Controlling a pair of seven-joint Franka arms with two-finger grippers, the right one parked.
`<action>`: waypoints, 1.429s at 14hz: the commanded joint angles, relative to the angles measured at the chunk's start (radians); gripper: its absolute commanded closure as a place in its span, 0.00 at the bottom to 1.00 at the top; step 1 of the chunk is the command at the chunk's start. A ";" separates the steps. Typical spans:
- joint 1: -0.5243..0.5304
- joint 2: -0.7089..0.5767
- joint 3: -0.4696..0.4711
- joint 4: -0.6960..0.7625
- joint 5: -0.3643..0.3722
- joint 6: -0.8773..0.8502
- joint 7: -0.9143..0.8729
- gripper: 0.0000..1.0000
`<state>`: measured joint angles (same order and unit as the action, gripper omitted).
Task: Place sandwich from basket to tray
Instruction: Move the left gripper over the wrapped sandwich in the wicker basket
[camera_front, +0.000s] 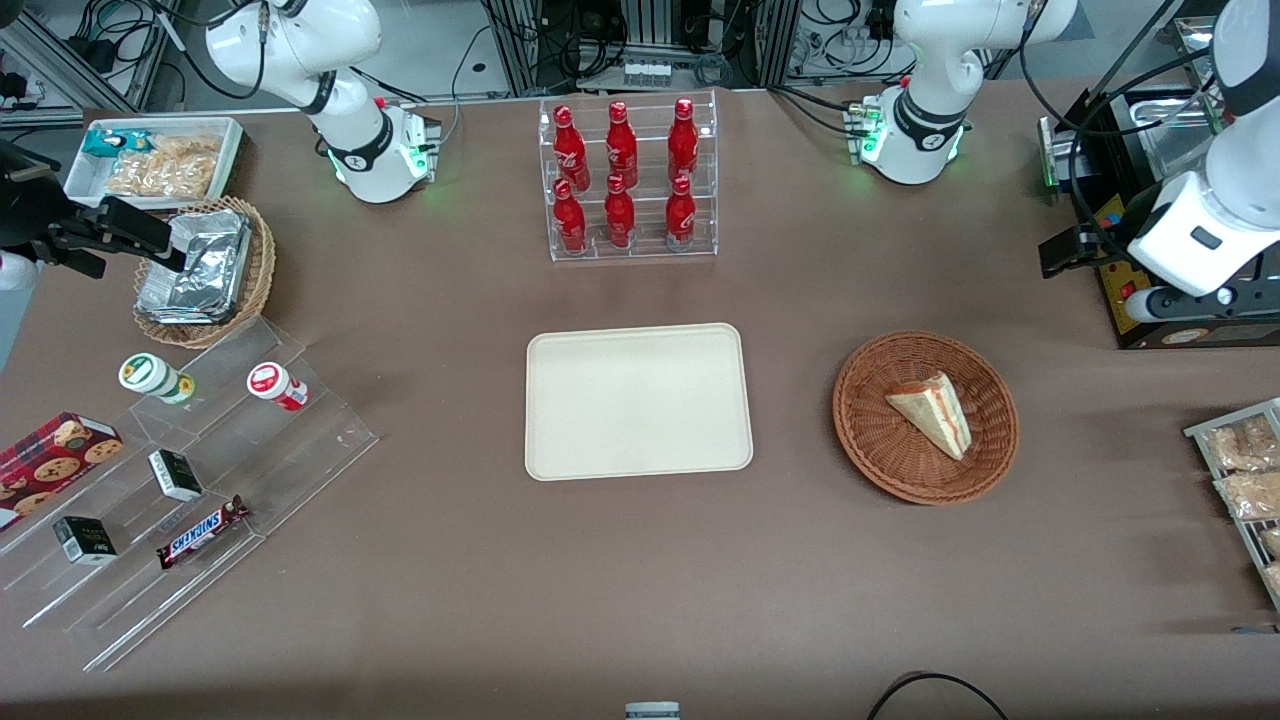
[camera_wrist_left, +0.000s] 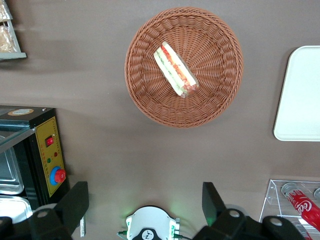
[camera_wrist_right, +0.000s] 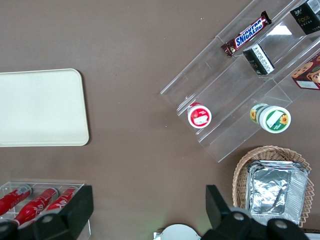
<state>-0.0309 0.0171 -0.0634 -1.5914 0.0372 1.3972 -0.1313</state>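
Note:
The sandwich (camera_front: 933, 410) (camera_wrist_left: 175, 70), a pale bread wedge with red, orange and green layers, lies in the round reddish-brown basket (camera_front: 870, 440) (camera_wrist_left: 145, 95). The cream tray (camera_front: 638, 400) (camera_wrist_left: 302, 95) lies flat beside the basket, toward the parked arm's end, with nothing on it. My left gripper (camera_front: 1068, 255) (camera_wrist_left: 145, 200) hangs high over the table, farther from the front camera than the basket and toward the working arm's end. Its fingers (camera_wrist_left: 75, 205) are spread wide, open, with nothing between them.
A black appliance with a red button (camera_front: 1150, 200) (camera_wrist_left: 42, 160) stands close under the arm. A rack of snack bags (camera_front: 1245, 480) lies nearer the front camera. A clear rack of red bottles (camera_front: 628, 180) stands farther back than the tray. A stepped acrylic shelf (camera_front: 200, 470) and a foil-packet basket (camera_front: 200, 270) sit at the parked arm's end.

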 joint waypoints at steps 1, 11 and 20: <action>-0.014 0.009 0.002 0.008 0.001 0.020 0.009 0.00; -0.014 0.066 -0.001 -0.183 0.003 0.202 -0.001 0.00; -0.043 0.064 -0.001 -0.505 0.004 0.629 -0.362 0.00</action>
<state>-0.0518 0.1058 -0.0682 -2.0292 0.0374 1.9518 -0.3717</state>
